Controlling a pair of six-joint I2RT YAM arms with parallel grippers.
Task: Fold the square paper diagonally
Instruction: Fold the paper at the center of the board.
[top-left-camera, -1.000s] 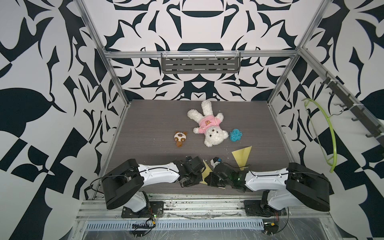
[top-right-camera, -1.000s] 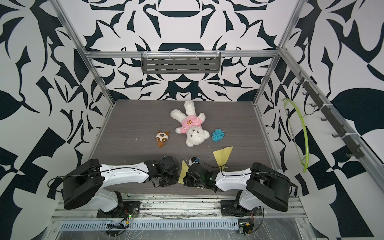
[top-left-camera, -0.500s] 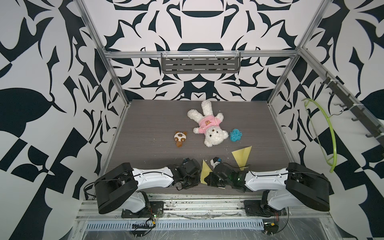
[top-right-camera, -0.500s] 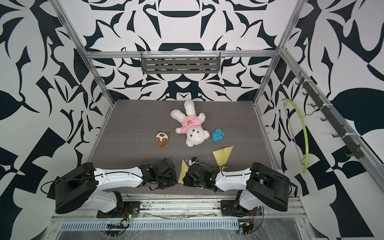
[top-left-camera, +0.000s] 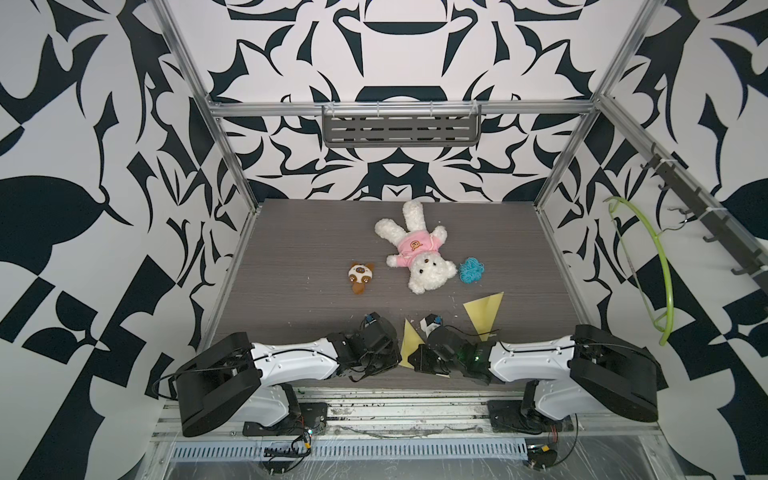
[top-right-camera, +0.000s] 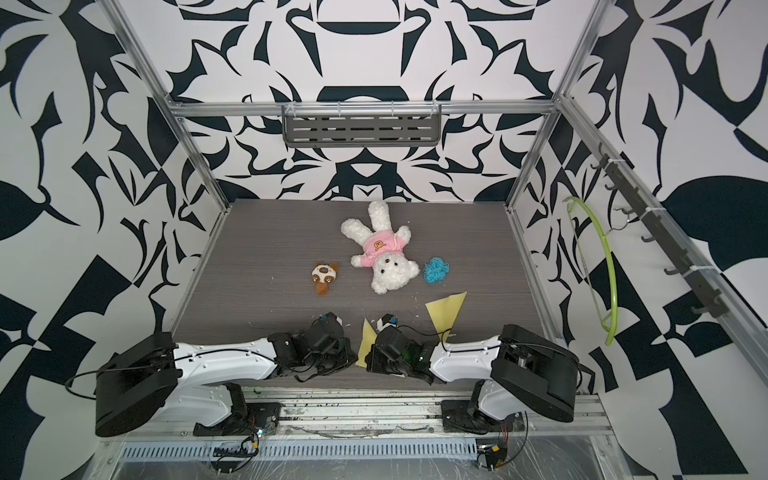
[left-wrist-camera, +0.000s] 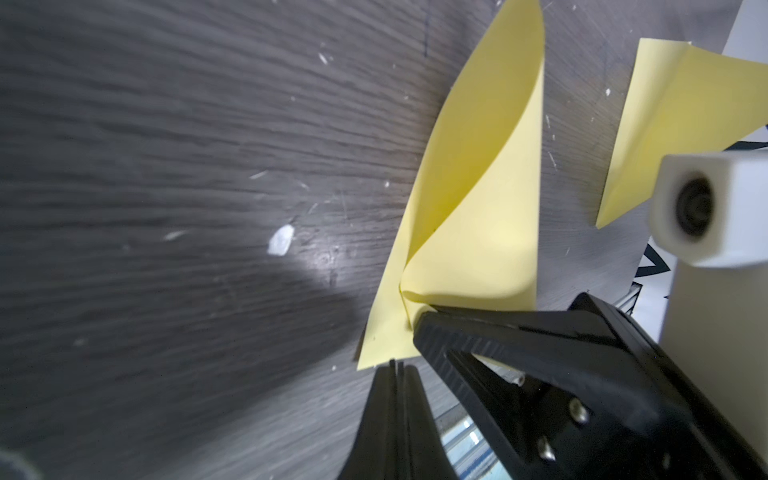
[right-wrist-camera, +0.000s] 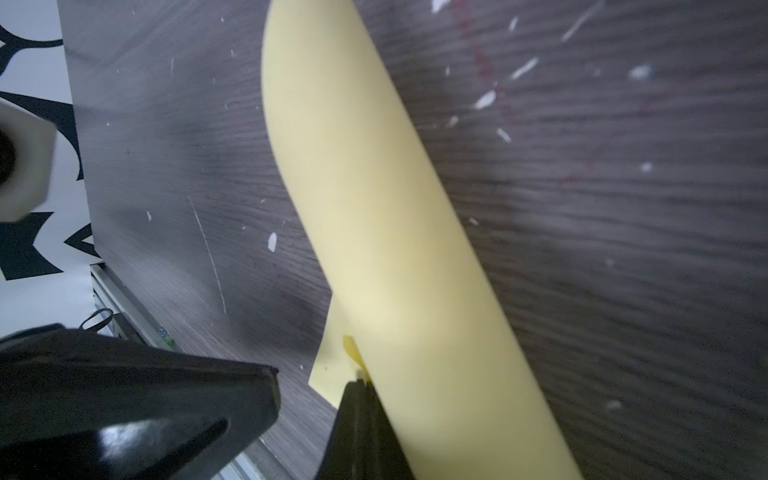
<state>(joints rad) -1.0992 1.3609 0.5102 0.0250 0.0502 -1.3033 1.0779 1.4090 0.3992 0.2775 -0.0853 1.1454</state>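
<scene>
In both top views the yellow paper (top-left-camera: 409, 343) lies at bottom centre on the worktop (top-left-camera: 316, 257), between two low arms, with one flap curled over but not creased. The right gripper (right-wrist-camera: 357, 384) looks clamped on the turned-over corner. The left gripper (left-wrist-camera: 395, 368) is closed at the paper's edge, and I cannot tell whether it grips. I judge this mid-fold: the next move calls for matching the corners and pressing the diagonal flat.

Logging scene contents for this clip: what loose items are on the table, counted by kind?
Plush toys: 2 (white bear, small brown toy)
Yellow paper: 2 (curled sheet, folded triangle)
Blue tangle: 1
Total: 5
</scene>
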